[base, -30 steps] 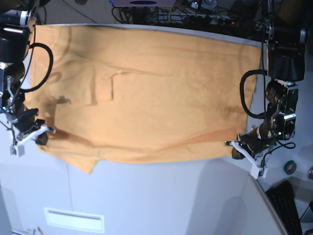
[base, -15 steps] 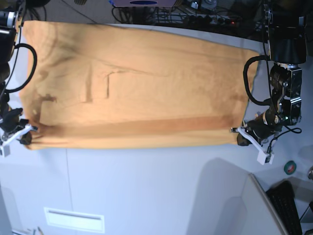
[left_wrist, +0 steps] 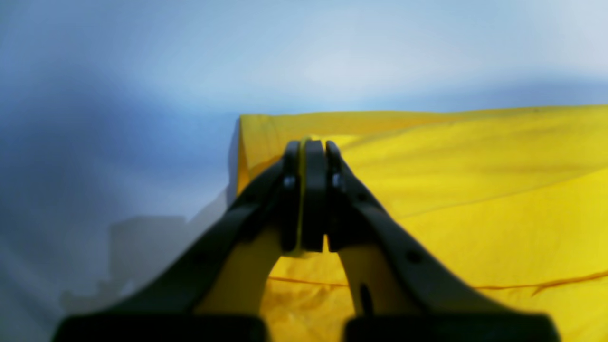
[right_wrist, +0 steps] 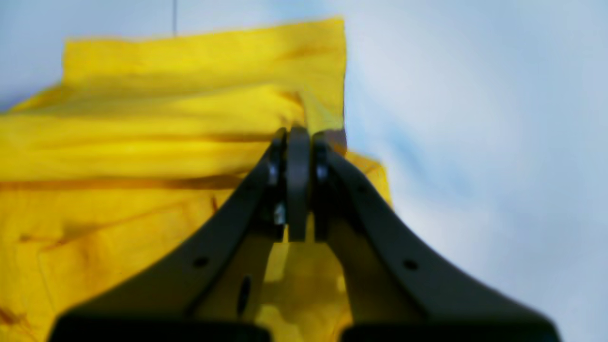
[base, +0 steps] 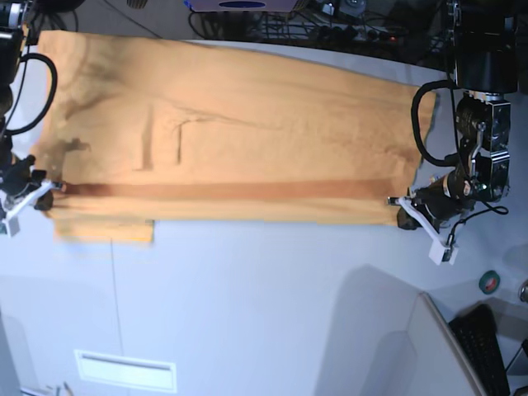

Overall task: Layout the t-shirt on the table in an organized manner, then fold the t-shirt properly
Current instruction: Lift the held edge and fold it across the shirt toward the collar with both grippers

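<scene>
Your shirt (base: 239, 140) lies spread along the table's (base: 264, 305) far edge, one lengthwise fold being laid over. Both the left claw (base: 404, 216) and right claw (base: 41, 194) are clamped on its near corners, so you've the crosswise folds left

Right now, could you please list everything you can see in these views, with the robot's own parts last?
t-shirt: one, light orange, stretched across the far half of the table, a fold band along its near edge.
table: one, pale grey-white, under the shirt.
keyboard: one, black, near right corner.
tape roll: one, green and dark, right edge.
left gripper: one, black and white, shut on the shirt's right end.
right gripper: one, black and white, shut on the shirt's left end.
</scene>
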Robot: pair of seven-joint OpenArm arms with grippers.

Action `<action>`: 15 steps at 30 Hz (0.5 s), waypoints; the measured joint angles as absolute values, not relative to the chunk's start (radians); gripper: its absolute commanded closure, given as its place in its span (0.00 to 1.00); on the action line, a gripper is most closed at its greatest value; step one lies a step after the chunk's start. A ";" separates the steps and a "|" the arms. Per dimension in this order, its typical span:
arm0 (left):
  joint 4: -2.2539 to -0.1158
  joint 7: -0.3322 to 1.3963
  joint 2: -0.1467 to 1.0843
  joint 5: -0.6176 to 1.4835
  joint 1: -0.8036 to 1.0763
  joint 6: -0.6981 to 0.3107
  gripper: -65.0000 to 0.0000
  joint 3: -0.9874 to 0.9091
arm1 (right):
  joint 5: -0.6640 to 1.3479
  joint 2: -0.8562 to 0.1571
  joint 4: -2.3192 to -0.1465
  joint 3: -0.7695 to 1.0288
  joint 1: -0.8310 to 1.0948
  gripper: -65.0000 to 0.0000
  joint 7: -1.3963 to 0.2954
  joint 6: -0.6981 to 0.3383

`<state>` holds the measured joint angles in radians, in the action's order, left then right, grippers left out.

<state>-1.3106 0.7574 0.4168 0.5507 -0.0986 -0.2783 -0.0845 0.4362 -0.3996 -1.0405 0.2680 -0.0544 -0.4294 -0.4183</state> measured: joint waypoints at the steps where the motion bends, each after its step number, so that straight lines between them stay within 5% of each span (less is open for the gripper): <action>1: -1.313 0.755 0.422 0.550 -0.093 -0.279 1.00 -0.084 | 0.437 -0.403 -1.059 0.267 -0.037 1.00 -0.453 -0.420; 15: -1.391 0.758 0.433 0.553 0.011 -0.286 1.00 -0.164 | 0.445 -0.422 -1.245 0.265 0.080 1.00 -0.613 -0.421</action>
<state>-1.3907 0.7578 0.4332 0.5533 0.0109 -0.2855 -0.1638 0.4446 -0.4221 -1.2453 0.2653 0.0795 -0.6128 -0.4206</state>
